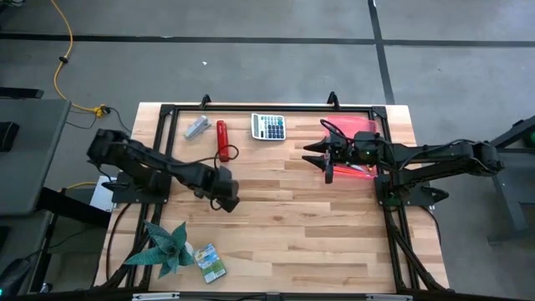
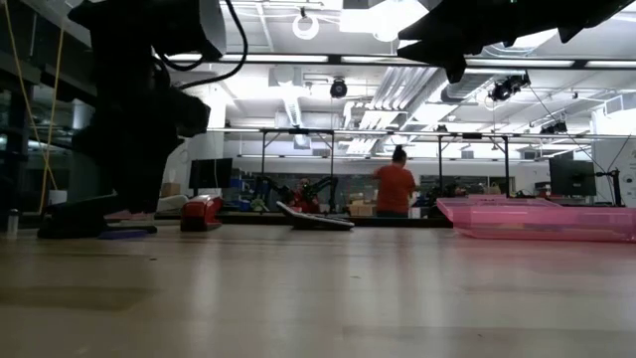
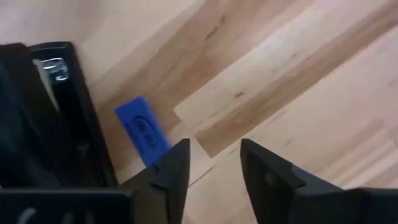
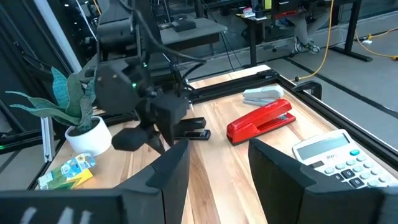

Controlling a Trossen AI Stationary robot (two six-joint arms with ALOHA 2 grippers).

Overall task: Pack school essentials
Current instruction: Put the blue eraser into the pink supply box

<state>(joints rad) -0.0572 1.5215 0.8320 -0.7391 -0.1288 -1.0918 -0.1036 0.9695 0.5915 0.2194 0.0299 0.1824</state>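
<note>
My left gripper (image 3: 214, 165) hangs spread, empty, just beside the blue eraser (image 3: 142, 129) on the desk (image 1: 318, 226); I'd centre over it before closing. Right gripper (image 1: 328, 159), spread, waits by the pink tray (image 2: 537, 217).

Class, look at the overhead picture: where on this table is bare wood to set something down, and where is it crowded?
Free: the wide middle between the left hand and the pink tray, and the near strip right of the crayon box. Crowded: the far edge with the grey stapler, red stapler and calculator; the right hand beside the tray; the plant corner.
</note>
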